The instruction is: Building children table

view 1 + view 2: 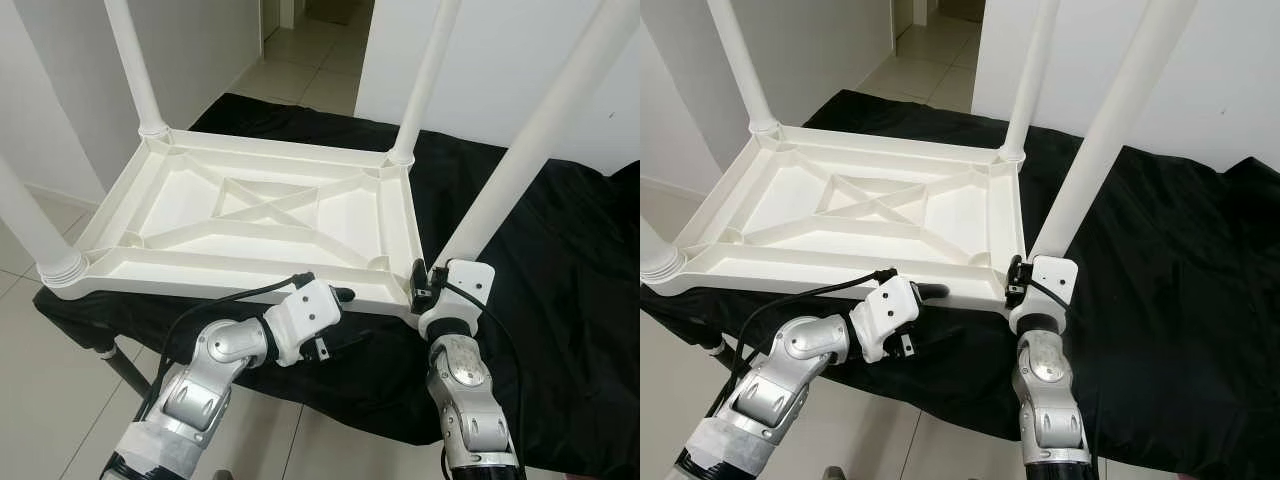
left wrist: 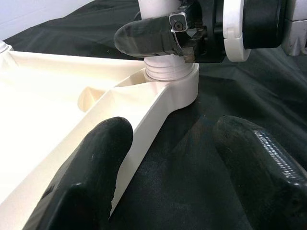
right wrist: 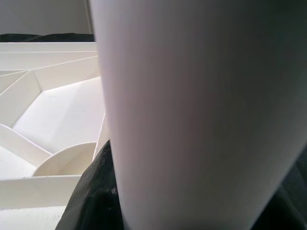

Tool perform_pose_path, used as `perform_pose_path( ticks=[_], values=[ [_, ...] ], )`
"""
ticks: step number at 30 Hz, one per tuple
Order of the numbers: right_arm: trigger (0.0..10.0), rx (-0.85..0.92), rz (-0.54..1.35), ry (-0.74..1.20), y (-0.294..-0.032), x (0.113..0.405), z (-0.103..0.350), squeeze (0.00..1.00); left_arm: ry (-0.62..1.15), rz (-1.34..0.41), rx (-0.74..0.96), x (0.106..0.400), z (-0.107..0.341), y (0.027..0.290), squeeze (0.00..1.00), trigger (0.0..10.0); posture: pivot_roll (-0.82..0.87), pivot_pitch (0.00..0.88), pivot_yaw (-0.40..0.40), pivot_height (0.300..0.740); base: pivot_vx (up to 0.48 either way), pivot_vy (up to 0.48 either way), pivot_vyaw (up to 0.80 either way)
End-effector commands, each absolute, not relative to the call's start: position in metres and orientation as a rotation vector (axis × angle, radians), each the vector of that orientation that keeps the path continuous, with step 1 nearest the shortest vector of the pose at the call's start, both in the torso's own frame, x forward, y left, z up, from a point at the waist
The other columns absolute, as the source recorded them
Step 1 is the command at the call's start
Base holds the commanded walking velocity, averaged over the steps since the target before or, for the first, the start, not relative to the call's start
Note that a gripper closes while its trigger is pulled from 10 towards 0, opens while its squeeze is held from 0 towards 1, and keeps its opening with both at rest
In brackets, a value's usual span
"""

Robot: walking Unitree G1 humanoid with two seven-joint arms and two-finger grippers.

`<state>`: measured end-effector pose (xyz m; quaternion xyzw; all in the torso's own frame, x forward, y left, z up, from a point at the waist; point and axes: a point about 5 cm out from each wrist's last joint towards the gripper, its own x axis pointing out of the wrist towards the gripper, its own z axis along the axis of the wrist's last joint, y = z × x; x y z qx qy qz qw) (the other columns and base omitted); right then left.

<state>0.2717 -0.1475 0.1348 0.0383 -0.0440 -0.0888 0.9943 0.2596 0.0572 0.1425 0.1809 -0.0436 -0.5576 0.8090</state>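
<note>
A white plastic children's table (image 1: 200,272) lies upside down on a black cloth, ribbed underside up. Legs stand in all its corner sockets: far left (image 1: 130,60), far right (image 1: 425,80), near left (image 1: 30,230) and near right (image 1: 520,160). My right gripper (image 1: 425,285) is at the base of the near-right leg, shut on it just above the socket (image 2: 177,81); that leg (image 3: 192,115) is close up in the right wrist view. My left gripper (image 2: 168,139) is open at the table's front rim, one finger (image 2: 96,158) over the rim and the other (image 2: 254,153) over the cloth.
The black cloth (image 1: 560,280) covers a low stand and spreads wide to the right. A metal stand leg (image 1: 125,370) shows under its front-left edge. Tiled floor (image 1: 40,330) lies to the left, and white walls with a doorway (image 1: 310,40) stand behind.
</note>
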Motion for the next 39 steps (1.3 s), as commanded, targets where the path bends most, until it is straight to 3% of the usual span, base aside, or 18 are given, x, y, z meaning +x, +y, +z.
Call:
perform_pose_path(
  ticks=[1, 2, 4, 5, 6, 7, 17, 18, 19, 20, 27, 31, 34, 39],
  values=[
    [10.0, 0.119, -0.174, -0.072, -0.141, 0.268, 0.134, 0.0, -0.108, -1.148, 0.382, 0.263, 0.146, 0.058, 0.0, 10.0, 0.01, 0.08, -0.069, 0.74, 0.0, 0.0, 0.0],
    [10.0, 0.113, -0.17, -0.072, -0.141, 0.268, 0.134, 0.1, -0.109, -1.146, 0.383, 0.263, 0.147, 0.058, 0.0, 10.0, 0.01, 0.082, -0.068, 0.74, 0.0, 0.0, 0.0],
    [10.0, 0.108, -0.17, -0.072, -0.142, 0.268, 0.134, 0.1, -0.11, -1.143, 0.383, 0.264, 0.148, 0.059, 0.0, 10.0, 0.01, 0.082, -0.068, 0.74, 0.0, 0.0, 0.0],
    [10.0, 0.125, -0.163, -0.087, -0.141, 0.268, 0.136, 0.45, -0.111, -1.141, 0.384, 0.264, 0.148, 0.059, 0.0, 10.0, 0.01, 0.082, -0.066, 0.74, 0.0, 0.0, 0.0],
    [10.0, 0.125, -0.163, -0.087, -0.141, 0.268, 0.136, 0.45, -0.111, -1.141, 0.384, 0.264, 0.148, 0.059, 0.0, 10.0, 0.01, 0.082, -0.066, 0.74, 0.0, 0.0, 0.0],
    [10.0, 0.127, -0.155, -0.109, -0.142, 0.268, 0.139, 1.0, -0.111, -1.14, 0.384, 0.264, 0.148, 0.059, 0.0, 10.0, 0.01, 0.083, -0.067, 0.74, 0.0, 0.0, 0.0],
    [10.0, 0.13, -0.145, -0.156, -0.158, 0.266, 0.142, 1.0, -0.116, -1.135, 0.384, 0.264, 0.149, 0.059, 0.0, 10.0, 0.01, 0.084, -0.067, 0.74, 0.0, 0.0, 0.0],
    [10.0, 0.121, -0.108, -0.159, -0.159, 0.266, 0.141, 0.07, -0.116, -1.135, 0.385, 0.264, 0.148, 0.059, 0.0, 10.0, 0.01, 0.084, -0.067, 0.74, 0.0, 0.0, 0.0],
    [10.0, 0.121, -0.108, -0.159, -0.159, 0.266, 0.141, 0.07, -0.116, -1.135, 0.385, 0.264, 0.148, 0.059, 0.0, 10.0, 0.01, 0.084, -0.067, 0.74, 0.0, 0.0, 0.0],
    [10.0, 0.123, -0.039, -0.168, -0.163, 0.264, 0.138, 0.0, -0.116, -1.135, 0.385, 0.265, 0.149, 0.059, 0.0, 10.0, 0.01, 0.084, -0.065, 0.74, 0.0, 0.0, 0.0],
    [10.0, 0.102, 0.159, -0.179, -0.169, 0.265, 0.137, 0.0, -0.114, -1.138, 0.386, 0.265, 0.149, 0.06, 0.0, 10.0, 0.01, 0.086, -0.053, 0.74, 0.0, 0.0, 0.0],
    [10.0, 0.102, 0.159, -0.179, -0.169, 0.265, 0.137, 0.0, -0.114, -1.138, 0.386, 0.265, 0.149, 0.06, 0.0, 10.0, 0.01, 0.086, -0.053, 0.74, 0.0, 0.0, 0.0],
    [10.0, 0.008, 0.38, -0.161, -0.174, 0.272, 0.139, 0.0, -0.113, -1.148, 0.392, 0.266, 0.149, 0.059, 0.0, 10.0, 0.0, 0.082, -0.048, 0.74, 0.0, 0.0, 0.0],
    [10.0, -0.04, 0.527, -0.123, -0.179, 0.278, 0.136, 0.0, -0.115, -1.152, 0.406, 0.266, 0.148, 0.058, 0.0, 10.0, 0.01, 0.076, -0.046, 0.74, 0.0, 0.0, 0.0]
  ],
)
